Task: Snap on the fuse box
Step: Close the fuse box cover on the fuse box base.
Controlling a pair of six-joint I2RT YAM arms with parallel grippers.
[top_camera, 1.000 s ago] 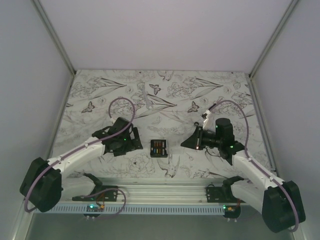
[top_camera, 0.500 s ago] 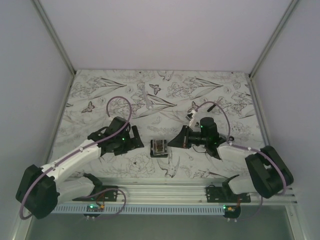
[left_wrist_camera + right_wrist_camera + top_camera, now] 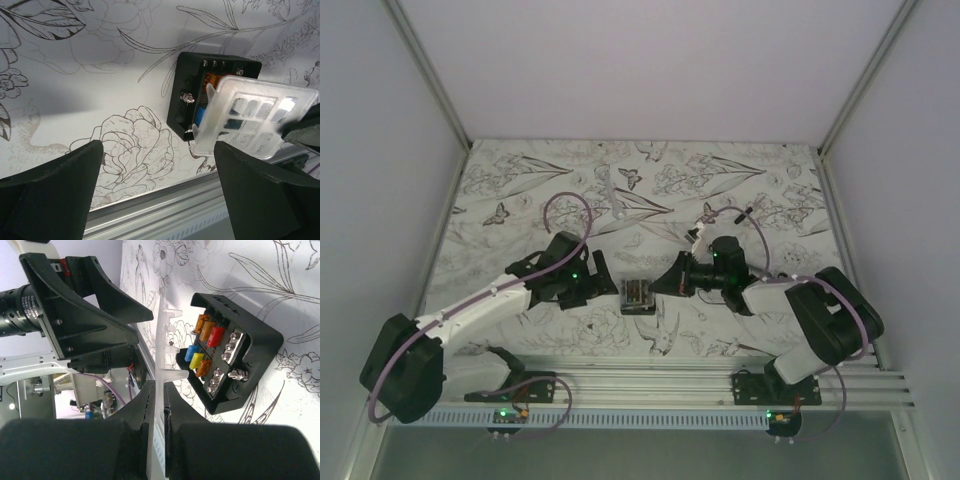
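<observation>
Right gripper (image 3: pixel 156 392) pinches the lid (image 3: pixel 250 117) by its edge, tilted over the fuse box (image 3: pixel 192 85) at mid table (image 3: pixel 770 200), fuses (image 3: pixel 207 335) exposed. Left gripper (image 3: pixel 157 155) is spread wide beside the fuse box, holding nothing. Lid not seated; aligning and pressing left.

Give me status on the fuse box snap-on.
Done: right jaws grip the clear cover at the fuse box. In hand: cover tilted over it, unseated, fuses exposed. To do: press it flat until it snaps. Left jaws open alongside.

Black plastic fuse box (image 3: pixel 186 87), translucent cover (image 3: pixel 255 117)
</observation>
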